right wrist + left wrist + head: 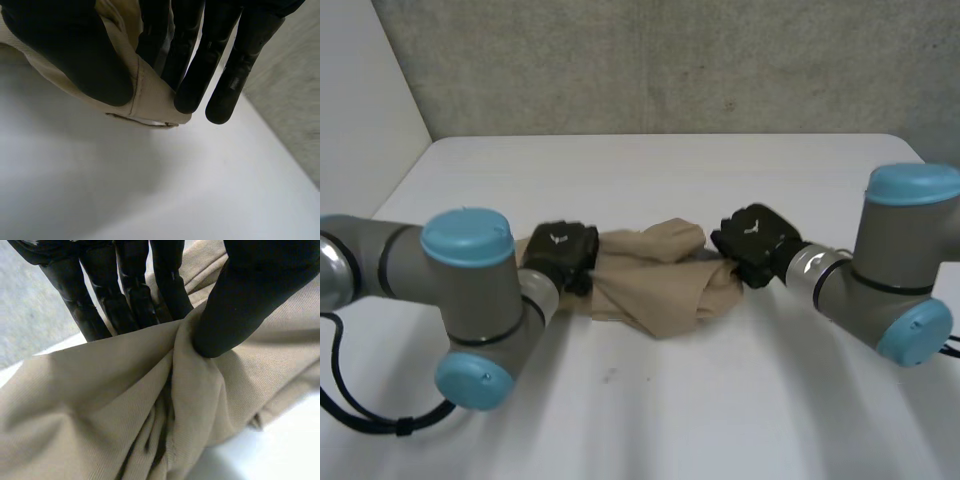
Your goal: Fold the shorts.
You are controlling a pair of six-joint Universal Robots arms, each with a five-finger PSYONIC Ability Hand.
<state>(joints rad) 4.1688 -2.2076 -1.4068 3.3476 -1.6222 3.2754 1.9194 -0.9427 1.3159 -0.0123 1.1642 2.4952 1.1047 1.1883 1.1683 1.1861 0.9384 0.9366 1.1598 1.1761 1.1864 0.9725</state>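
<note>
Hidden: the shorts (pixel 660 285) are bunched, so waistband and legs cannot be told apart. In the head view their 9 o'clock end is covered by the left hand (pixel 560 255).

Hands: the left hand pinches a gathered ridge of cloth between thumb and straight fingers, whose tips are buried behind the fold. The right hand (pixel 755 242), at the shorts' 3 o'clock end, clamps a stitched edge between thumb and fingers, lifted clear of the table (pixel 720 400).

Materials: tan woven twill, deeply creased, heaped mid-table. The hands are matte black and the tabletop smooth white.
</note>
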